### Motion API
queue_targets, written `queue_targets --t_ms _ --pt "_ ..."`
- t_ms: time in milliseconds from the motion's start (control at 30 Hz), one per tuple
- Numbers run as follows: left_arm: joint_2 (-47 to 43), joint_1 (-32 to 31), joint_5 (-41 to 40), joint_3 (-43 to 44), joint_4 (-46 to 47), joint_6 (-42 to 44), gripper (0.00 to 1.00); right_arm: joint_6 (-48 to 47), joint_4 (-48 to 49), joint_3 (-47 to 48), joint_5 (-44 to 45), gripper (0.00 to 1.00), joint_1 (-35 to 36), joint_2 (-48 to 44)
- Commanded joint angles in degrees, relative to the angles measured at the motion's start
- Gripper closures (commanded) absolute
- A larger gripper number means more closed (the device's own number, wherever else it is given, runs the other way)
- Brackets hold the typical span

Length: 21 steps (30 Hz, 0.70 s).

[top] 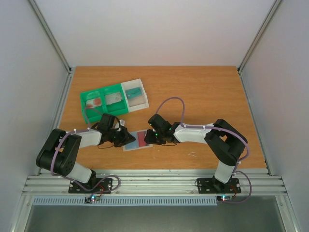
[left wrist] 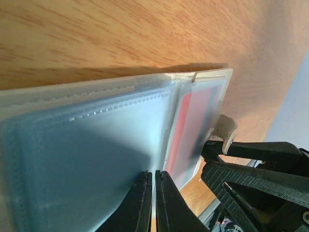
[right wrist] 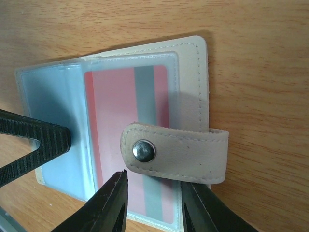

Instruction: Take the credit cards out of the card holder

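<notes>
Overhead view: the tray (top: 101,89) at the far left carries three loose cards, one per compartment: a red-printed card (top: 95,102), a grey card (top: 114,99) and a teal card (top: 135,92). The card holder (top: 135,141) lies open on the tabletop (top: 203,96), between the two arms.

Left wrist view: the left end effector (left wrist: 150,203) has its fingers pressed together, tips at a bluish sleeve that looks empty. Whether plastic is nipped between them cannot be told.

Right wrist view: the right end effector (right wrist: 152,205) is spread, straddling the holder's near edge below the snap strap (right wrist: 176,153). A red card (right wrist: 113,116) with a grey stripe sits fully inside its sleeve.

Assessment: the task appears mostly done. At least this one card is left to extract; hidden pockets are unverified.
</notes>
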Motion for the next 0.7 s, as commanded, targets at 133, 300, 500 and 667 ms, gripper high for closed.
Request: queue_targets --t_ms 133,300,500,667 --pt "0.3 -0.3 -0.9 0.1 0.5 1.3 0.94 0.4 3.4 0.7 -3.0 0.67 0.3 3.0" --pt "0.6 -0.2 -0.9 0.0 0.5 1.3 0.94 0.6 5.3 0.6 -4.3 0.67 0.2 2.0" --pt "1.2 -0.2 -0.8 -0.2 0.9 1.3 0.95 1.5 8.4 0.5 -6.7 0.67 -0.4 1.3" --pt "1.0 -0.3 -0.6 -0.1 0.9 1.3 0.95 2.1 10.6 0.2 -7.3 0.67 -0.6 0.2"
